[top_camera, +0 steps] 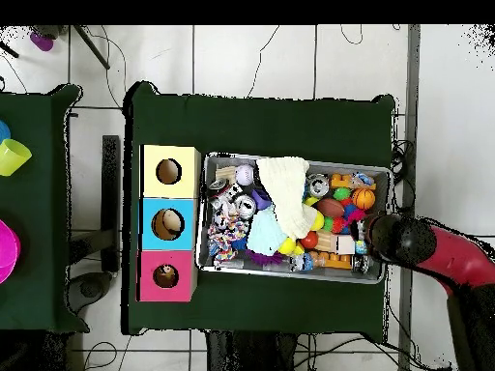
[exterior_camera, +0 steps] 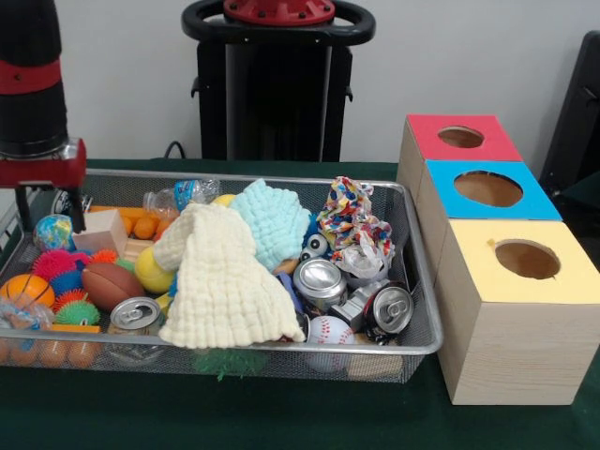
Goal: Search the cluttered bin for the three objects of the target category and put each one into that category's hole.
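Observation:
A wire mesh bin [exterior_camera: 281,348] [top_camera: 202,217] is heaped with mixed objects. Three drink cans show in it: one at the front left [exterior_camera: 136,314], one in the middle [exterior_camera: 319,281] and one on its side [exterior_camera: 386,309]. A baseball [exterior_camera: 330,330], a football [exterior_camera: 110,284], an orange basketball [exterior_camera: 26,289] and spiky balls [exterior_camera: 54,265] lie among them. A cream cloth [exterior_camera: 223,281] [top_camera: 282,184] and a pale blue cloth [exterior_camera: 272,220] cover the middle. My gripper [exterior_camera: 37,183] hangs over the bin's left end, under the black and red arm [top_camera: 411,242].
Beside the bin stand three wooden boxes with round holes: red [exterior_camera: 497,145] [top_camera: 186,290], blue [exterior_camera: 534,202] [top_camera: 189,208] and yellow [exterior_camera: 478,272] [top_camera: 189,159]. A patterned cloth [exterior_camera: 352,220], a plastic bottle [exterior_camera: 183,195] and wooden blocks [exterior_camera: 101,232] also fill the bin.

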Robot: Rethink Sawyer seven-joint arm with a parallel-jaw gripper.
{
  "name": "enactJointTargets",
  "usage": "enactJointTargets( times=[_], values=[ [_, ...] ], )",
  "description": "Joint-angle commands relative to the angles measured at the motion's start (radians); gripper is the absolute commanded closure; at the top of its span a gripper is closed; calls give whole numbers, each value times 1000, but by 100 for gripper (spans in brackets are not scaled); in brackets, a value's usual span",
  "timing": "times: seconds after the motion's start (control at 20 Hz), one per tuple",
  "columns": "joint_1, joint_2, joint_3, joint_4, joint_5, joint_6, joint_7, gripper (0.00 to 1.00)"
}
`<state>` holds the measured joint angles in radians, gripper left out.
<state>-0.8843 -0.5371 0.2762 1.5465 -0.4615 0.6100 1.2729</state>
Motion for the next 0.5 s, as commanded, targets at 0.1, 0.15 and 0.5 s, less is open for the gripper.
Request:
enactJointTargets(
  times=[0.1,0.15,0.5],
  values=[
    [13,-6,2,140,-44,-62,53,0],
    [7,-4,2,143,-44,-66,50,0],
    [-51,-4,16,136,-46,-13,-30,0]
  ],
)
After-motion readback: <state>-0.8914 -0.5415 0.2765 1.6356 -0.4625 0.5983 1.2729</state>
